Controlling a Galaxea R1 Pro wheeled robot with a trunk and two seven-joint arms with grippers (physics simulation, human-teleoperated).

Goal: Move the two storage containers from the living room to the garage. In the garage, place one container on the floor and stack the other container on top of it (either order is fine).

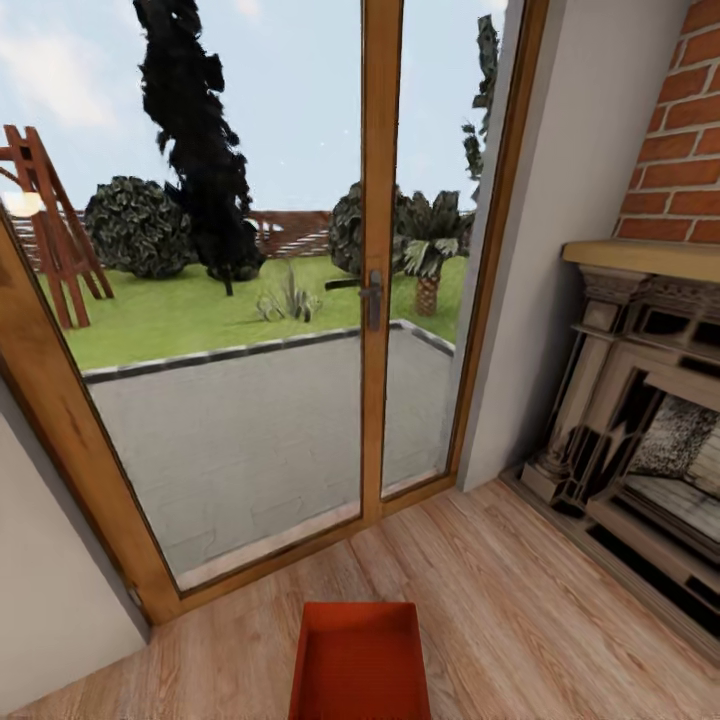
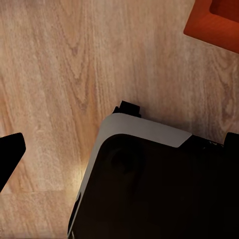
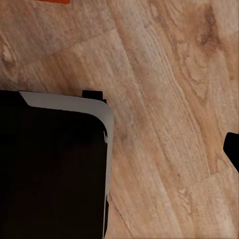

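Observation:
One orange-red open-top storage container (image 1: 360,665) lies on the light wood-plank floor of the living room, low in the head view and just in front of me. A corner of it (image 2: 214,22) shows in the left wrist view, and a thin orange edge (image 3: 55,1) in the right wrist view. My left gripper (image 2: 122,154) hangs over the floor beside my dark base, open and empty, its black fingertips (image 2: 10,154) far apart. My right gripper (image 3: 119,149) hangs the same way, with one fingertip (image 3: 233,149) at the picture's edge and nothing in it.
Wood-framed glass garden doors (image 1: 375,300) stand straight ahead, shut, with a handle at mid-height. A stone fireplace (image 1: 640,450) with a wooden mantel and a red brick chimney (image 1: 680,130) fills the right side. A white wall (image 1: 50,590) is at the left. My base (image 2: 149,184) sits below both wrists.

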